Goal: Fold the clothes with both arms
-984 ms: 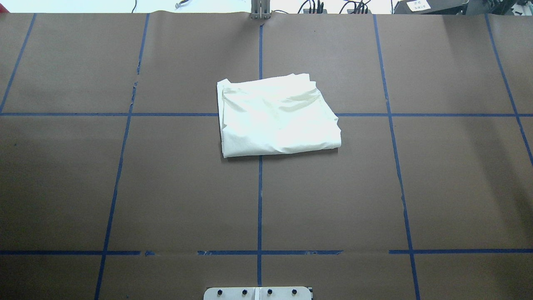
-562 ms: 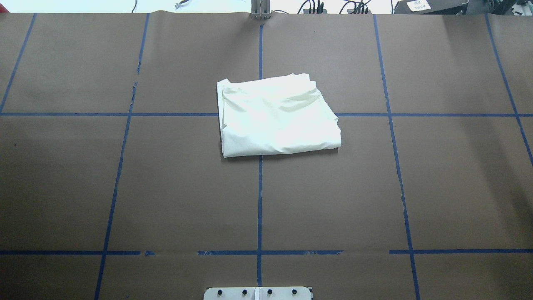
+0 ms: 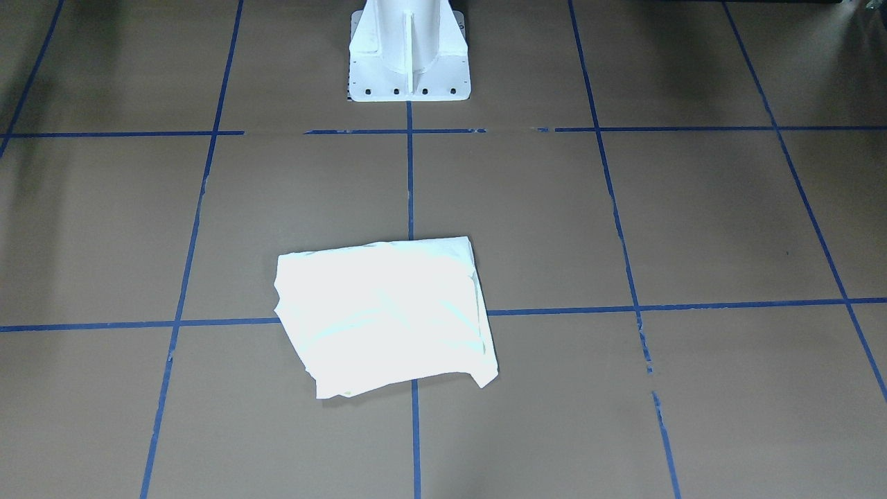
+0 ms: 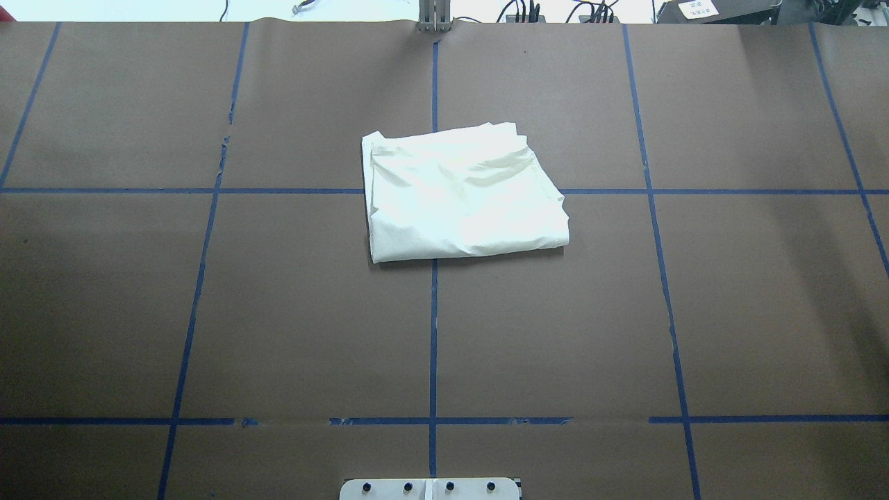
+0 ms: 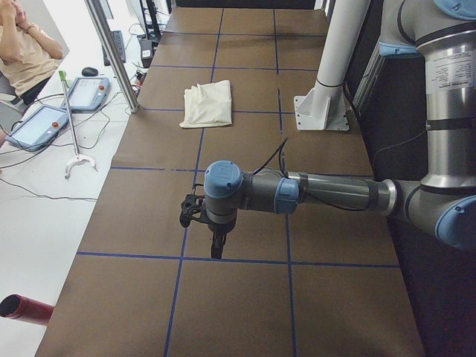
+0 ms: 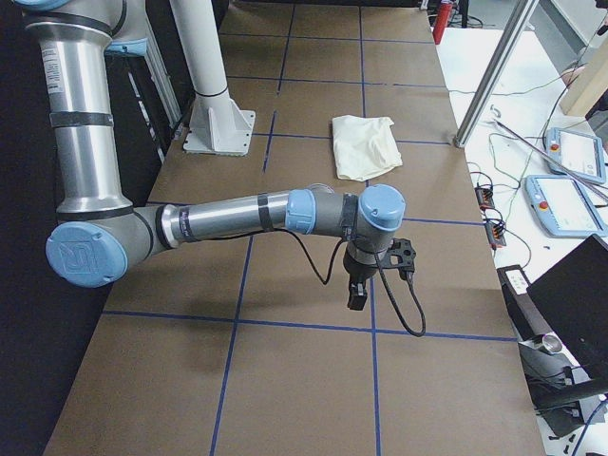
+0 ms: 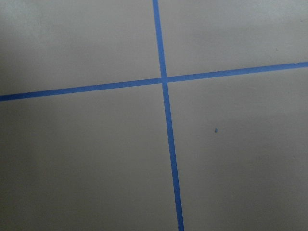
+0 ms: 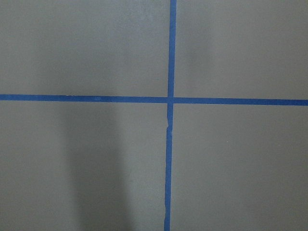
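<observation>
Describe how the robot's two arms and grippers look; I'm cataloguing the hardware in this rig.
The left arm and right arm are silver-grey tubes with dark bands, linked by rounded joints with light-blue caps. The right arm's elbow cap bears an embossed logo. A thin black cable loops from each forearm to the wrist. The left gripper and right gripper are small, black and boxy.

A cream, folded cloth shirt (image 4: 462, 198) sits soft and creased on a matt brown paper table covering (image 4: 312, 312) — gridded with smooth blue tape (image 4: 433, 333). The right arm (image 6: 81, 142) gleams in satin silver metal, its light-blue joint caps (image 6: 382, 204) plastic-looking.
</observation>
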{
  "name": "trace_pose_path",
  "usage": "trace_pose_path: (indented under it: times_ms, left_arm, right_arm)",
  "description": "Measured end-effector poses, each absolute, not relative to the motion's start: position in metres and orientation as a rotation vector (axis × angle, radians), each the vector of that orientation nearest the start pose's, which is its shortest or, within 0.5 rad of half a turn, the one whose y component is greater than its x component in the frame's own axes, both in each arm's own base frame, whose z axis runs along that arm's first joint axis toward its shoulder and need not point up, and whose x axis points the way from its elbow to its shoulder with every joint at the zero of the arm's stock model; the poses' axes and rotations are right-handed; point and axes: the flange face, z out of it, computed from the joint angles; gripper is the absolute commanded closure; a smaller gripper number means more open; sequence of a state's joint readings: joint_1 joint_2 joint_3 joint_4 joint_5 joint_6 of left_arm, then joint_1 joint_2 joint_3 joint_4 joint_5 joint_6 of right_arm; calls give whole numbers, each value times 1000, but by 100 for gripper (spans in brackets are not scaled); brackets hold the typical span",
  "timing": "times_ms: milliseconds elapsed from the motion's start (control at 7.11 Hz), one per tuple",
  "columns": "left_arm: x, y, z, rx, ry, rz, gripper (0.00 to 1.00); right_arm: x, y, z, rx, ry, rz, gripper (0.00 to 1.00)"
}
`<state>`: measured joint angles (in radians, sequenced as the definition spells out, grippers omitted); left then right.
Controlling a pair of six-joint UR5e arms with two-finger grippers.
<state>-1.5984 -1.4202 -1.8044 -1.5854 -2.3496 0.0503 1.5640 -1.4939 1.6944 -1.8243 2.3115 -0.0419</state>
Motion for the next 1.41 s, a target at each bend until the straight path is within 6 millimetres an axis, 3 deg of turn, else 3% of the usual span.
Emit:
trace_pose_path:
  times_ms: [843, 1406]
  left_arm:
    - [-75, -432, 623, 102, 776, 56, 0]
    - [-75, -436, 615, 117, 778, 63, 0]
  right_arm:
    - [54, -513, 587, -36, -789, -35, 0]
    - [43, -516, 585, -35, -805, -54, 0]
